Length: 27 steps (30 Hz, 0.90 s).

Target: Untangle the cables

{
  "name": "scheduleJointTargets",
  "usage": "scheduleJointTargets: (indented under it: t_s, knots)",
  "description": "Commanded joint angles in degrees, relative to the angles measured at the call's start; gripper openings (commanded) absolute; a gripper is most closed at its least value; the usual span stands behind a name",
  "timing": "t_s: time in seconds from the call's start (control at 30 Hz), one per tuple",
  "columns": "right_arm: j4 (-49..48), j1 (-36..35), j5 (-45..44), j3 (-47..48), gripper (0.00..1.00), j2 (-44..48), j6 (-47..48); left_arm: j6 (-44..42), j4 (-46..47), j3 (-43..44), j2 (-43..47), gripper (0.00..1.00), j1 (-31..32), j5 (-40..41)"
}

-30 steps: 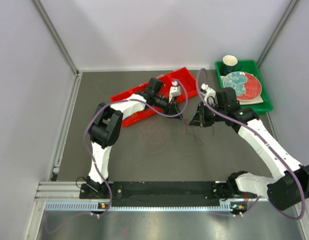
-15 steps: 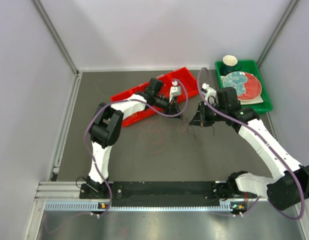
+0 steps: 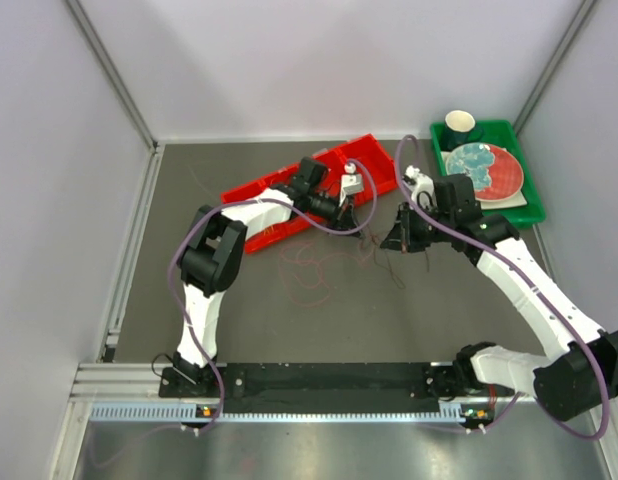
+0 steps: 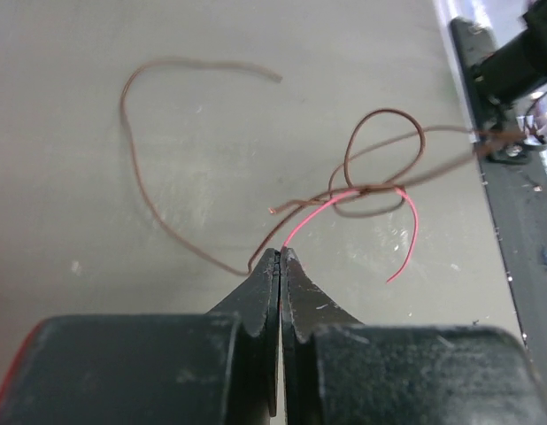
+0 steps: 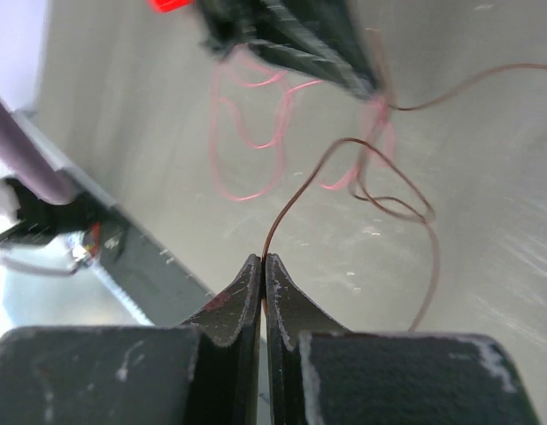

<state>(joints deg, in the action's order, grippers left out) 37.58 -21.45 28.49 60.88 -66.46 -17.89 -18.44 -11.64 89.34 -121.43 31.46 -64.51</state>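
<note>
Left wrist: brown cable (image 4: 386, 111) crossing pink cable (image 4: 414, 226).

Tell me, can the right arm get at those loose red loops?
Probably yes: the red loops lie close by, but the right end effector is shut on a brown cable it must release first.

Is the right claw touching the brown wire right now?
Touching. The right wrist view shows the brown wire running straight down into the seam of the shut right claw, pinched at its tips.
</note>
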Motion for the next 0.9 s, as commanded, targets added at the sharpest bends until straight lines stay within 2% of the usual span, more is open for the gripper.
scheduleJointTargets:
  t_s: [0.0, 0.23, 0.37, 0.43, 0.53, 0.7, 0.8, 0.87]
  knots:
    - [1.1, 0.6, -9.2, 3.5, 0.00, 2.6, -0.8, -1.3, -3.6, -2.0, 5.1, 0.00, -2.5, 5.7]
    - [1.6, 0.8, -18.5, 3.1, 0.00, 2.6, -2.3, 13.0, 14.9, -20.1, 18.9, 0.00, -8.2, 12.6]
    - [2.7, 1.2, -23.0, 3.1, 0.00, -0.6, -3.6, 15.2, 16.3, -26.2, 27.7, 0.00, -9.8, 16.9]
    - [1.2, 2.6, -23.0, 1.9, 0.00, -1.2, -4.6, 17.2, 16.0, -29.2, 31.7, 0.00, -11.6, 19.2]
    - [-1.5, 2.8, -20.6, 1.3, 0.00, -1.6, -5.2, 20.9, 20.3, -33.8, 36.2, 0.00, -12.9, 20.6]
    - [-2.1, 2.8, -17.9, 3.0, 0.00, -1.1, -5.1, 27.4, 27.2, -35.8, 36.1, 0.00, -11.6, 18.3]
    - [-1.5, 2.9, -17.4, 3.5, 0.00, -0.3, -4.6, 28.2, 28.8, -33.9, 32.4, 0.00, -6.6, 20.9]
    - [-1.2, 2.8, -17.0, 3.4, 0.00, 0.2, -4.2, 27.9, 28.4, -30.4, 28.0, 0.15, -4.5, 22.1]
